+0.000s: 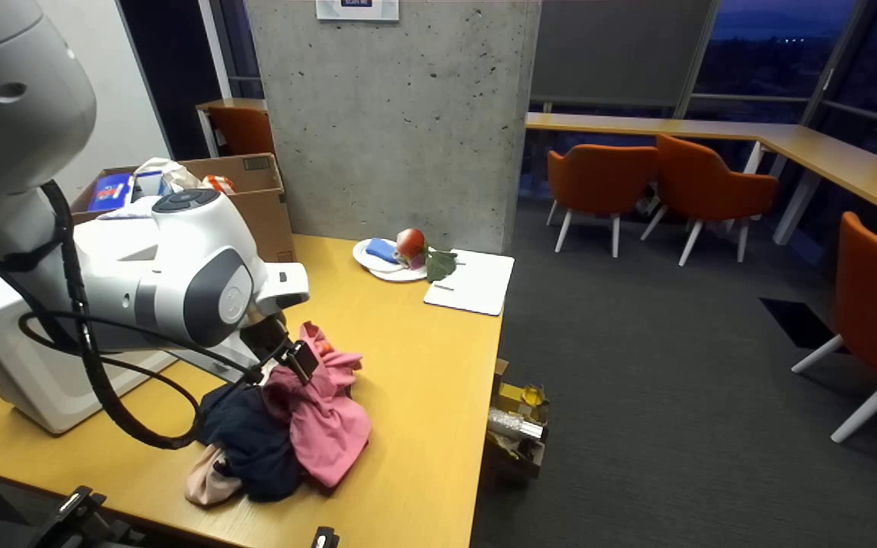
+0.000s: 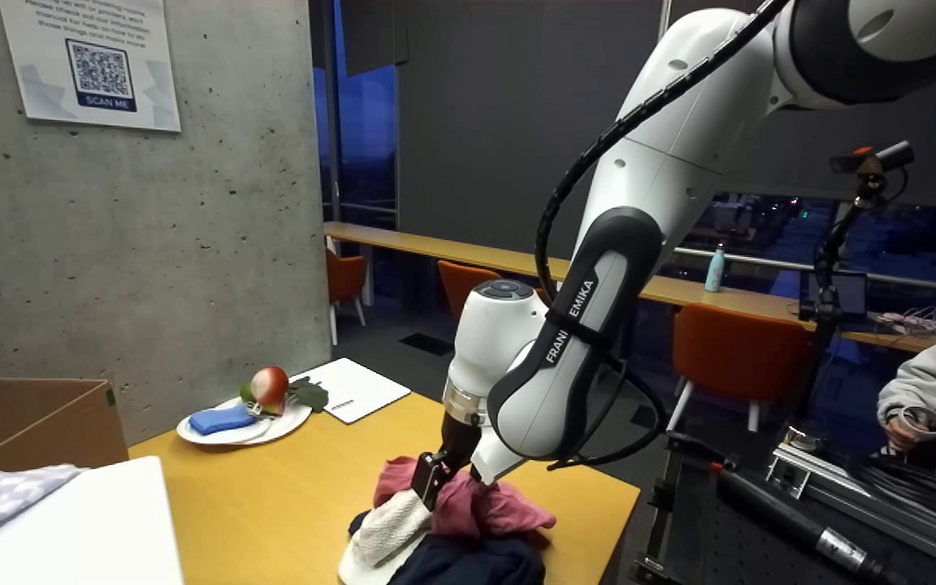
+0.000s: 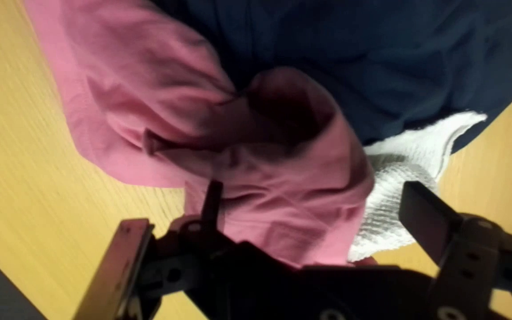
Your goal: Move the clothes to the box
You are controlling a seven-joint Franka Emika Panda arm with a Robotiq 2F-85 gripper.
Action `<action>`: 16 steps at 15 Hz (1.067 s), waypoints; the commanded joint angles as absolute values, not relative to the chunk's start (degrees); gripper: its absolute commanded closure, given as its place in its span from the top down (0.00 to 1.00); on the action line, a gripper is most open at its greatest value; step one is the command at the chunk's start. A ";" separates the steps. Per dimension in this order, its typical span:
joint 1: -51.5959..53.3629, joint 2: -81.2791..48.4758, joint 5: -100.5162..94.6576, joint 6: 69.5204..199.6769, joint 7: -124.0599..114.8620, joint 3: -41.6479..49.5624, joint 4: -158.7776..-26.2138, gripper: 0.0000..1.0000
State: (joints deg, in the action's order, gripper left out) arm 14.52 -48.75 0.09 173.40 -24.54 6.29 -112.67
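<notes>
A pile of clothes lies on the table: a pink cloth [image 1: 332,434] on top, a navy cloth [image 1: 256,449], and a beige cloth [image 1: 210,487] at its front edge. In an exterior view and the wrist view I also see a white knit cloth [image 2: 391,528] beside the pink one [image 3: 282,191]. My gripper [image 3: 311,184] is open, its fingers wide apart over the pink cloth, the right finger over the white knit. In both exterior views the gripper [image 1: 298,358] is low at the pile; whether it touches cloth is unclear. The cardboard box [image 1: 252,186] stands at the back left, holding several items.
A white appliance [image 1: 50,380] stands between box and pile. A plate [image 1: 400,274] with a blue sponge and toy food, and a whiteboard [image 1: 476,285], are at the back. The table's edge [image 1: 488,426] drops off beyond the pile; a small box [image 1: 518,426] is below.
</notes>
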 commanded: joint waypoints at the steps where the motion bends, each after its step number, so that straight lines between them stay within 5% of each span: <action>1: 15.71 -49.13 2.35 171.50 -22.90 8.50 -112.19 0.75; 2: 15.80 -49.21 2.29 171.27 -22.99 8.72 -112.02 0.74; 11: 17.58 -47.07 2.08 171.02 -23.82 10.39 -113.38 0.05; 16: 23.77 -40.46 0.25 166.77 -25.25 16.75 -112.53 0.02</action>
